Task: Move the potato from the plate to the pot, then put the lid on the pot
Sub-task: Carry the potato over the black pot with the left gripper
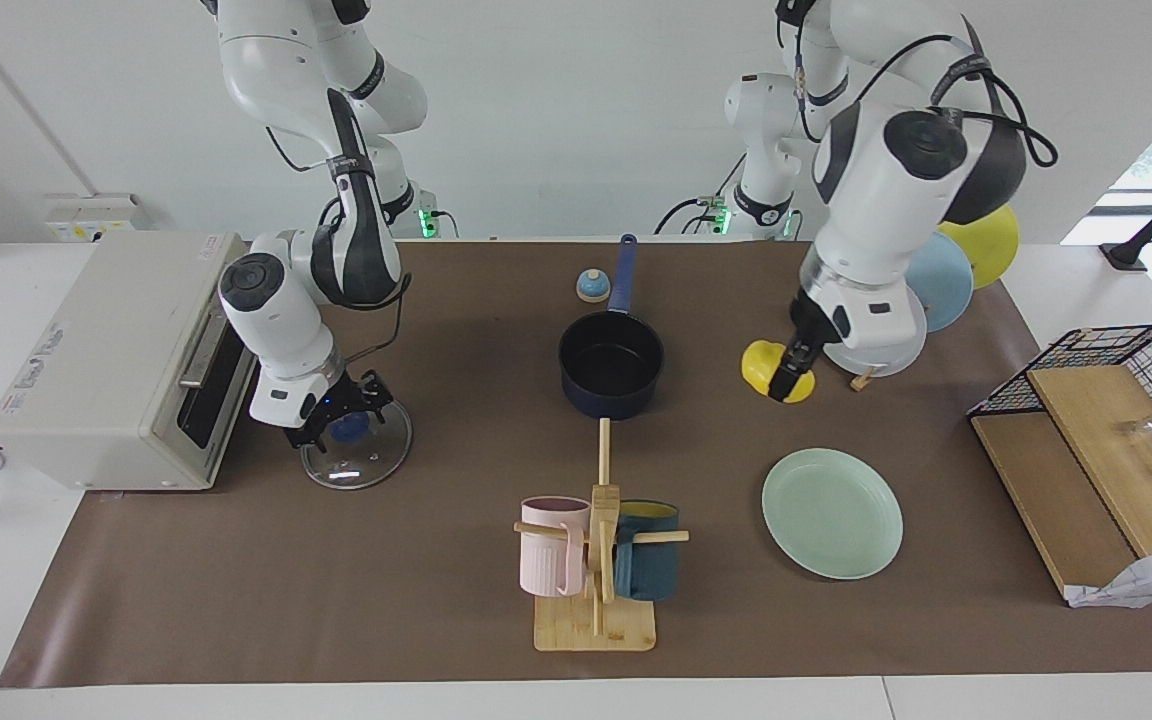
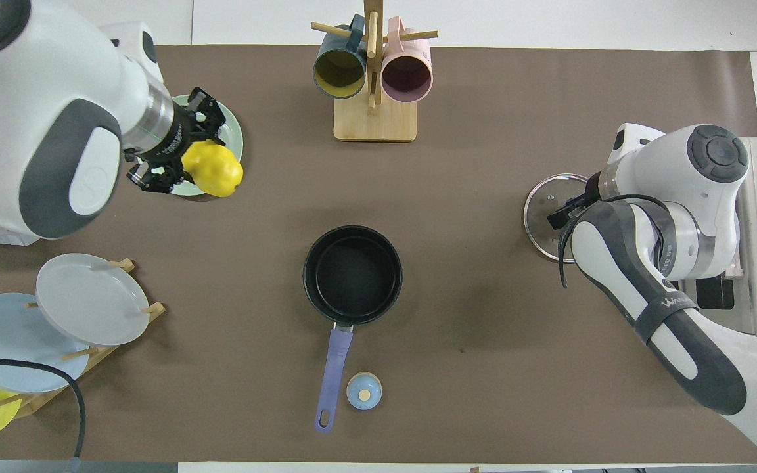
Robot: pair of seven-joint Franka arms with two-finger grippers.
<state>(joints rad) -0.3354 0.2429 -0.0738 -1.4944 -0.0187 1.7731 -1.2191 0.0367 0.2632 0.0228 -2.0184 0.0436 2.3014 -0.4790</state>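
Brown table mat (image 1: 236, 600) bears the pot (image 1: 611, 365); beside it, the left gripper (image 1: 789, 383) clamps the raised potato (image 1: 764, 368), while the right gripper (image 1: 336, 420) straddles the lid (image 1: 356, 455) knob, its grip unclear.

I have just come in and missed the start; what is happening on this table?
The left tool holds the bright yellow oval potato in the air, lifted off the pale mint-green round plate and not yet in the dark navy-blue saucepan, which is empty. The right tool is at the blue knob of the clear glass lid, which lies on the table.
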